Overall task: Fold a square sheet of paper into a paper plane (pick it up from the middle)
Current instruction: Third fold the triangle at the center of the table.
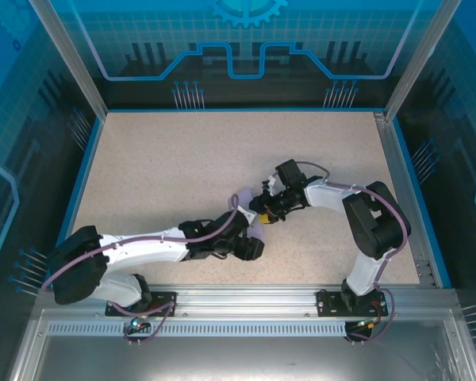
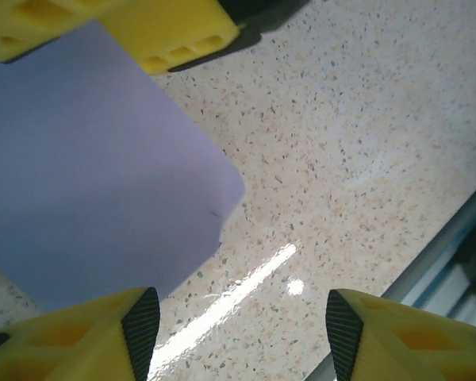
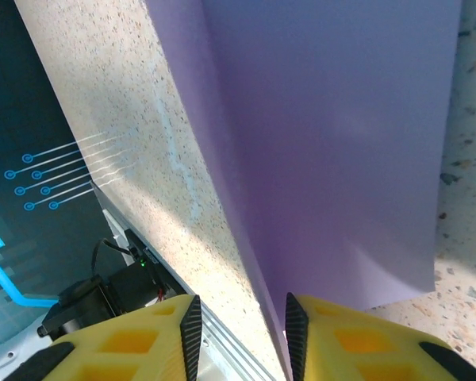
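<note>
The square sheet of paper (image 2: 87, 159) is pale lavender and lies on the speckled table, partly folded, with one flap (image 3: 333, 135) rising along a crease. In the top view a small patch of the sheet (image 1: 259, 231) shows between the two wrists. My left gripper (image 2: 242, 329) is open over bare table just right of the sheet's corner, holding nothing. My right gripper (image 3: 242, 337) is open with a narrow gap. The flap's raised edge runs down into that gap, close against the right finger (image 3: 295, 337). Its yellow fingers (image 2: 174, 32) reach onto the sheet's far side. In the top view the left gripper (image 1: 254, 244) and the right gripper (image 1: 263, 216) nearly meet at mid-table.
A metal rail (image 1: 246, 298) runs along the near table edge and appears close by as the rail (image 2: 452, 246) and the rail (image 3: 222, 349). Blue-trimmed walls (image 1: 79, 167) enclose the table. Bare tabletop (image 1: 182, 151) stretches behind and to the left of the arms.
</note>
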Robot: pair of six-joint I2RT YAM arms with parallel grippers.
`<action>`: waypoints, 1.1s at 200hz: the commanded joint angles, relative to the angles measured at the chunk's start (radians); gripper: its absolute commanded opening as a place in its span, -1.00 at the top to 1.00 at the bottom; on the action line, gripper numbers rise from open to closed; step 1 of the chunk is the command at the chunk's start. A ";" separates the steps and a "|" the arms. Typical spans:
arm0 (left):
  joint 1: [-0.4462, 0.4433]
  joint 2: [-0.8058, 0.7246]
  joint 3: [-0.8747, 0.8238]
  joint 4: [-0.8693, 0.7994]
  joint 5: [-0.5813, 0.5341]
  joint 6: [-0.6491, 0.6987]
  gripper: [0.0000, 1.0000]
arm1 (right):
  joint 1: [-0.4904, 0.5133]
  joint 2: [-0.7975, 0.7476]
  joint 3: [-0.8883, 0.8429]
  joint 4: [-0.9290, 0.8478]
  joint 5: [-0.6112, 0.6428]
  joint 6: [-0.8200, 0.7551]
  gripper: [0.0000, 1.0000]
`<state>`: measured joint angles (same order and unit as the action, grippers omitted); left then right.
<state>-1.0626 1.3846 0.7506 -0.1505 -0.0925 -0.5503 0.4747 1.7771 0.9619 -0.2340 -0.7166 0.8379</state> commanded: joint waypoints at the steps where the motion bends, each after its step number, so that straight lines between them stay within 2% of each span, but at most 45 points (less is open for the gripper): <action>1: -0.073 0.006 0.046 -0.103 -0.257 -0.016 -0.25 | 0.013 -0.006 0.019 -0.035 -0.044 -0.023 0.33; 19: -0.106 0.040 0.058 -0.132 -0.323 -0.024 -0.26 | 0.015 -0.008 0.023 -0.042 -0.066 -0.029 0.36; 33: -0.121 0.063 0.074 -0.167 -0.360 -0.027 -0.26 | 0.018 -0.016 0.025 -0.064 -0.060 -0.034 0.32; 70: -0.128 0.082 0.072 -0.165 -0.359 -0.018 -0.27 | 0.024 -0.060 -0.012 -0.090 -0.038 -0.048 0.31; 109: -0.143 0.102 0.075 -0.159 -0.354 -0.002 -0.29 | 0.028 -0.072 -0.020 -0.091 -0.056 -0.052 0.52; 175: -0.151 0.141 0.080 -0.179 -0.412 0.005 -0.33 | 0.030 -0.075 -0.004 -0.077 -0.084 -0.033 0.54; 220: -0.158 0.237 0.138 -0.194 -0.442 0.034 -0.38 | 0.030 -0.068 0.003 -0.072 -0.081 -0.027 0.53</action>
<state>-1.2102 1.5711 0.8421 -0.3107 -0.4862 -0.5423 0.4915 1.7233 0.9497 -0.2977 -0.7692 0.8040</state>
